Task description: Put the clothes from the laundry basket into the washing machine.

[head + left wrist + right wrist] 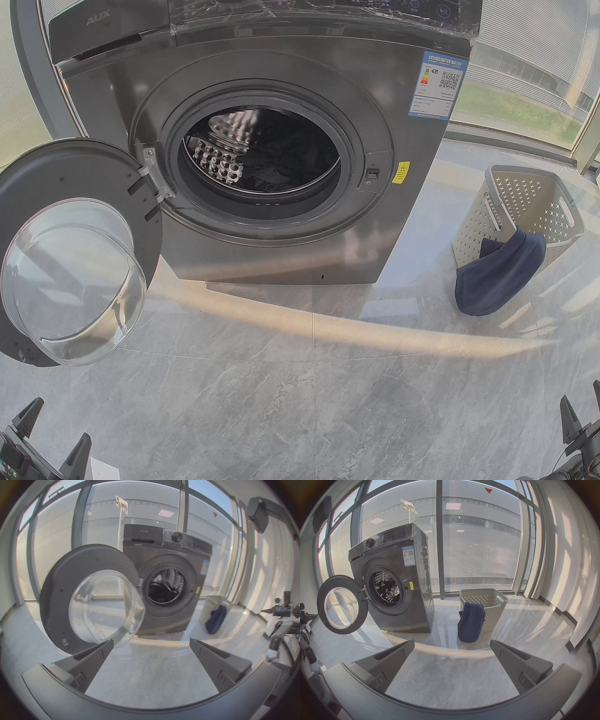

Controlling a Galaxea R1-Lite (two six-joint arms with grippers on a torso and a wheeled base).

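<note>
A grey washing machine (pixel 262 156) stands ahead with its round door (pixel 69 250) swung open to the left. Dark clothes lie inside the drum (pixel 275 156). To its right a beige laundry basket (pixel 519 206) sits on the floor, with a navy garment (pixel 497 272) draped over its front rim down to the floor. My left gripper (pixel 151 645) is open and holds nothing, low at the front left, facing the open door (pixel 90 598) and machine (pixel 168 583). Low at the front right, my right gripper (pixel 453 647) is open and holds nothing, facing the basket (pixel 484 605) and garment (pixel 470 622).
Grey marble floor tiles (pixel 300 375) spread between me and the machine. Tall glass windows (pixel 481 536) run behind the machine and basket. The open door juts out over the floor at the left.
</note>
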